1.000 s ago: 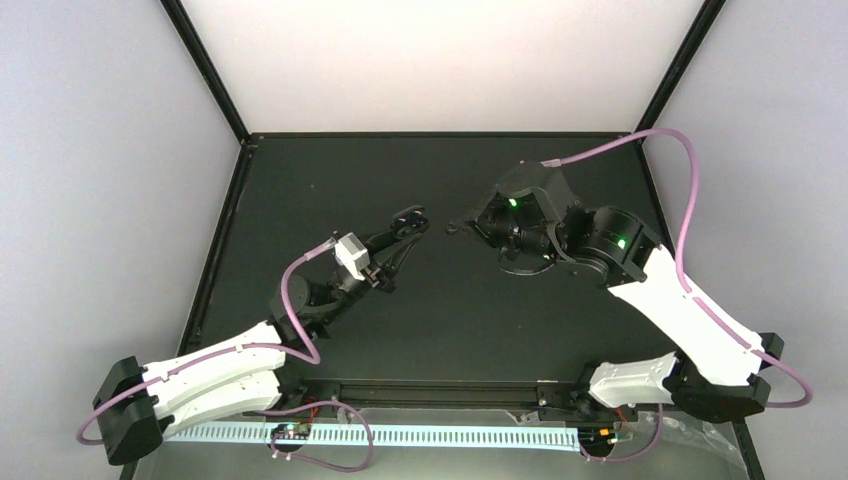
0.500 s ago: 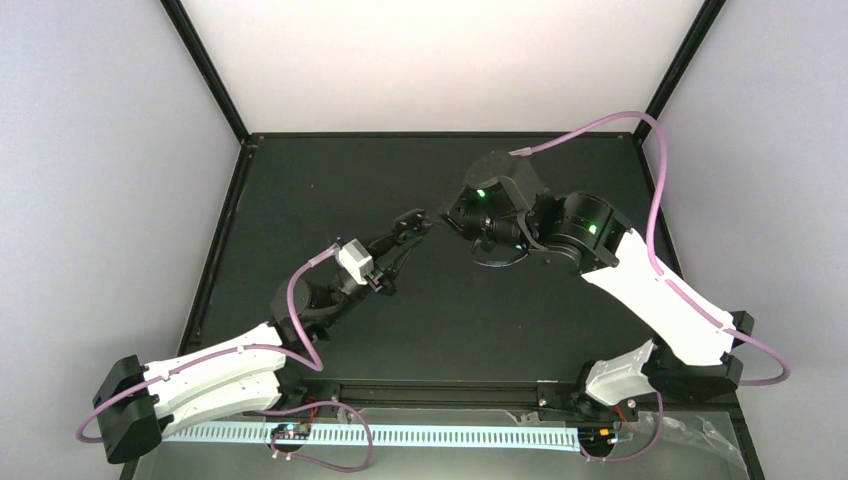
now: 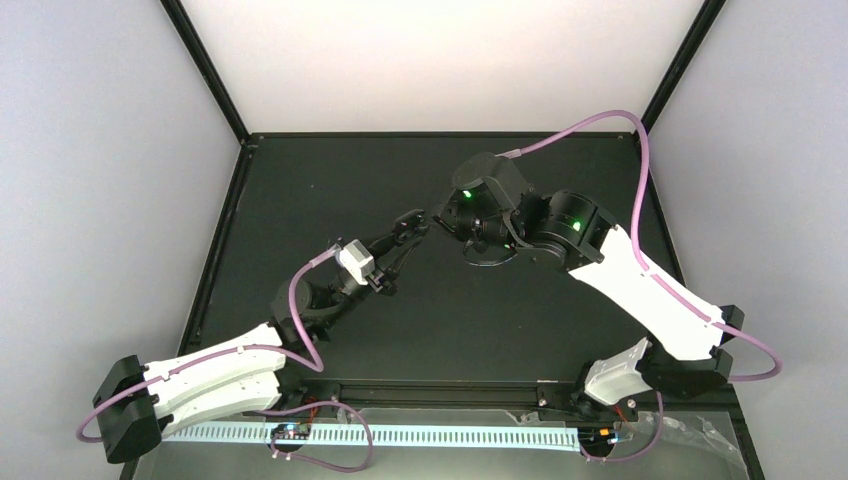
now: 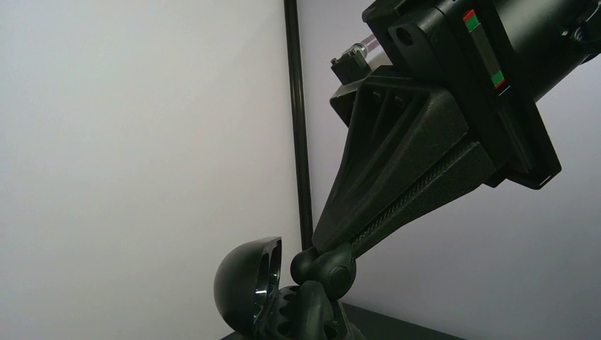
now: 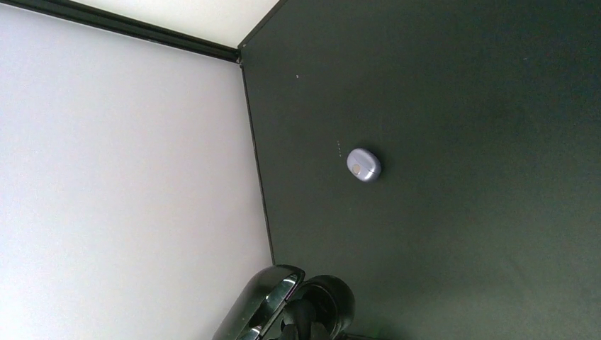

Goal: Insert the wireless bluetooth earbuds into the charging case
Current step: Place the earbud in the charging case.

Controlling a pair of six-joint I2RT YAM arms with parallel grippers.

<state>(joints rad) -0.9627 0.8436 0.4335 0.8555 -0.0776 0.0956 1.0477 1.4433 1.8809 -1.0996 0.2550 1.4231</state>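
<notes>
Now the two arms meet over mid desk (image 3: 300,200); the left claw (image 3: 412,220) is clamped on the open black case (image 4: 244,292), held off the desk. The right claw (image 3: 444,212) sits at its 3 o'clock, tips right at the case; apart or together, cannot tell. One purple-and-white earbud (image 5: 363,165) lies alone on the desk, at 1 o'clock of the case in the right wrist view.
</notes>
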